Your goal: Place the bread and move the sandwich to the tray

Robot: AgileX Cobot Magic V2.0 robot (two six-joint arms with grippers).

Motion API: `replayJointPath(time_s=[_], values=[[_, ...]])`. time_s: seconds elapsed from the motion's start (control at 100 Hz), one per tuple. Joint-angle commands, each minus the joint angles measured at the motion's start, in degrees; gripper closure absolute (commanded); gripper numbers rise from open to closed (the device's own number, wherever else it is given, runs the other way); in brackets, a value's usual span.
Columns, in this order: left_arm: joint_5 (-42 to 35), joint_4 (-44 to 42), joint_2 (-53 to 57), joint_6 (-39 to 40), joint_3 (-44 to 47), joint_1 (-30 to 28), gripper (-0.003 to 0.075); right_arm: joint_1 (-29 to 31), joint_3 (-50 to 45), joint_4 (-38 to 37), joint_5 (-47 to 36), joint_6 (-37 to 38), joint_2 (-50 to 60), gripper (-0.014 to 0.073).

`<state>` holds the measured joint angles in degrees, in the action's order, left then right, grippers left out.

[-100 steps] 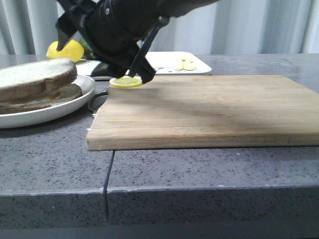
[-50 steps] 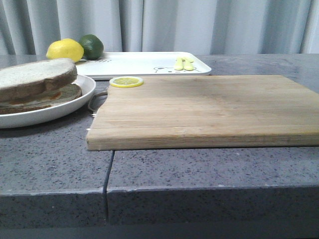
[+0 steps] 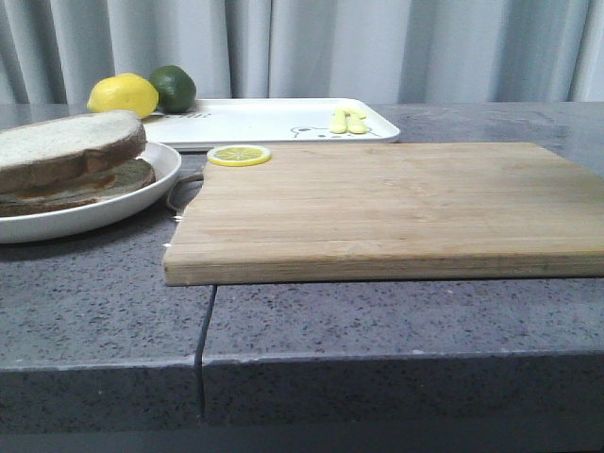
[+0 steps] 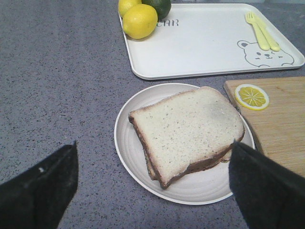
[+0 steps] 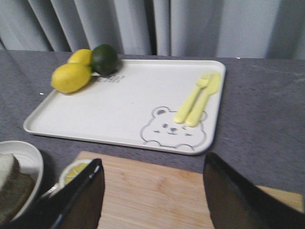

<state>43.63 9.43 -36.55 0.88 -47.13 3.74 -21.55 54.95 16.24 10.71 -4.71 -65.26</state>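
Grey pleated curtains hang behind a dark speckled stone table (image 3: 104, 311) with a seam running toward the front edge. On it lies a wooden board (image 3: 377, 208), rectangular and pale with visible grain, and a thin round lemon slice (image 3: 239, 155) rests on its far left corner.

Left of the board sits the sandwich (image 4: 187, 132) on a round, shallow white plate (image 4: 126, 152). Its top slice, the bread (image 4: 190, 125), is thick and roughly square, pale and finely speckled, with a dark brown crust. A second slice shows beneath it; any filling is hidden.

Behind the plate and board lies the tray (image 5: 119, 109), flat, white and rectangular, with rounded corners, a raised rim and a line drawing of a bear. On the tray are two lemons (image 5: 71, 77), a dark green avocado (image 5: 104, 58) and pale yellow plastic cutlery (image 5: 198, 99).

The left gripper (image 4: 152, 183) hangs above the plate, its black fingers (image 4: 38, 188) spread wide, one on each side of the sandwich, touching nothing. The right gripper (image 5: 152, 191) hovers over the far edge of the board, facing the tray, its dark glossy fingers (image 5: 76, 198) also wide apart and empty.
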Motion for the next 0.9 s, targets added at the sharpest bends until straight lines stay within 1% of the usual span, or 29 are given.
replayJointPath(time_s=[0.0,0.11,0.23,0.42,0.63,0.73,0.89], values=[[-3.81,0.84,-0.41,0.58,-1.93,-0.07,0.0123,2.08,-2.75,-10.95,-3.37,7.32,6.76,0.0133],[-3.81,0.84,-0.41,0.58,-1.93,-0.07,0.0123,4.0,-7.61,-17.78,-3.37,11.42,13.06,0.0133],[-3.81,0.84,-0.41,0.58,-1.93,-0.07,0.0123,6.12,-13.46,-20.63,-3.43,11.68,20.15,0.0133],[-3.81,0.84,-0.41,0.58,-1.93,-0.07,0.0123,7.76,-20.41,-21.55,-3.3,11.68,30.06,0.0133],[-3.81,0.84,-0.41,0.58,-1.93,-0.07,0.0123,7.82,-26.04,-22.18,-2.5,11.68,38.66,0.0133],[-3.81,0.84,-0.41,0.58,-1.93,-0.07,0.0123,7.82,-27.03,-22.2,-1.15,11.63,40.58,0.0133],[-3.81,0.84,-0.41,0.58,-1.93,-0.07,0.0123,7.82,-27.03,-22.4,0.48,11.63,40.71,0.0133]])
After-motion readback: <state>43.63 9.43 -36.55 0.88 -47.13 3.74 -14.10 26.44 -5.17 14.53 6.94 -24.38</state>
